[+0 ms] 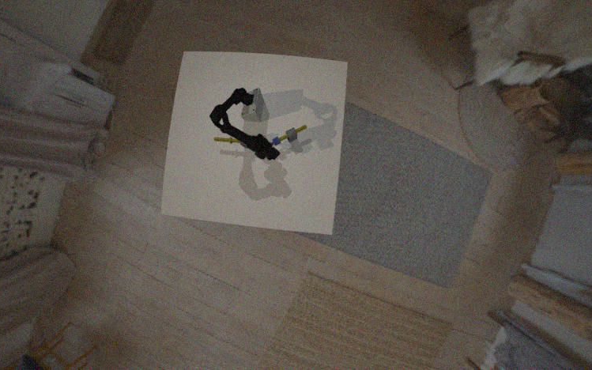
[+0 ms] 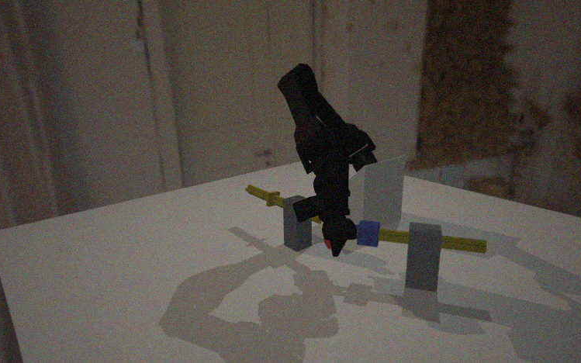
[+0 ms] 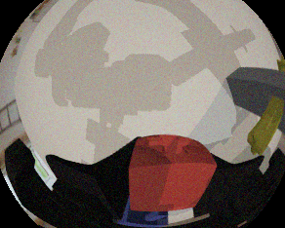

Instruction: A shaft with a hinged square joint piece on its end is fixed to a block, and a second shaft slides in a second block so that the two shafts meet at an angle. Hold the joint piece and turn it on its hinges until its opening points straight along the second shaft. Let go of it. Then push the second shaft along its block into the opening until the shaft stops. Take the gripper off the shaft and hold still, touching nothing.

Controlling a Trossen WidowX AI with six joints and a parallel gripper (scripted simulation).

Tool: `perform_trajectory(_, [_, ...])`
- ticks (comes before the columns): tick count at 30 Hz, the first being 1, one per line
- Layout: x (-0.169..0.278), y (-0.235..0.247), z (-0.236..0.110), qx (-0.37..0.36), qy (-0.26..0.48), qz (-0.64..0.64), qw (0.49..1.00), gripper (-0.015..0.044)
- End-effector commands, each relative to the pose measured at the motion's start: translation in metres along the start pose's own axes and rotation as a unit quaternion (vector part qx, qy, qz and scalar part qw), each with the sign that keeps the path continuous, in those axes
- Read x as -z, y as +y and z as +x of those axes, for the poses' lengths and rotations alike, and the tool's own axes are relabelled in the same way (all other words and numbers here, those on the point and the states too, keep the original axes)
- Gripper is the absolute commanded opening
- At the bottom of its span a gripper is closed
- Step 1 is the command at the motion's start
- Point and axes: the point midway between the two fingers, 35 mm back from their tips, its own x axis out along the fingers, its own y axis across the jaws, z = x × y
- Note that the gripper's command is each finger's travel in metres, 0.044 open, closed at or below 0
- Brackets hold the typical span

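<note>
The gripper (image 2: 338,241) points down at the white table (image 2: 102,279), its fingers pinching a red piece (image 3: 170,172), apparently the joint piece, though the arm hides most of it from outside. A blue cube (image 2: 368,233) sits just beside the red piece, on a yellow shaft (image 2: 461,243) running through a grey block (image 2: 423,261). Beyond the red piece stands another grey block (image 2: 295,223), with a second yellow shaft (image 2: 263,195) running through it.

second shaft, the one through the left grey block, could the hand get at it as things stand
Probably not yet: the hand is shut on the red joint piece. Once it lets go, the second shaft sticks out bare beyond its grey block, with nothing around it.
</note>
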Motion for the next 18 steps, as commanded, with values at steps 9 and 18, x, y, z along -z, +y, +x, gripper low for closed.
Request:
perform_trajectory(9, [0.0002, -0.0044, -0.0007, 0.001, -0.012, 0.061, 0.998, 0.0])
perform_trajectory(18, [0.001, -0.0092, -0.0015, 0.005, -0.024, 0.13, 0.991, 0.0])
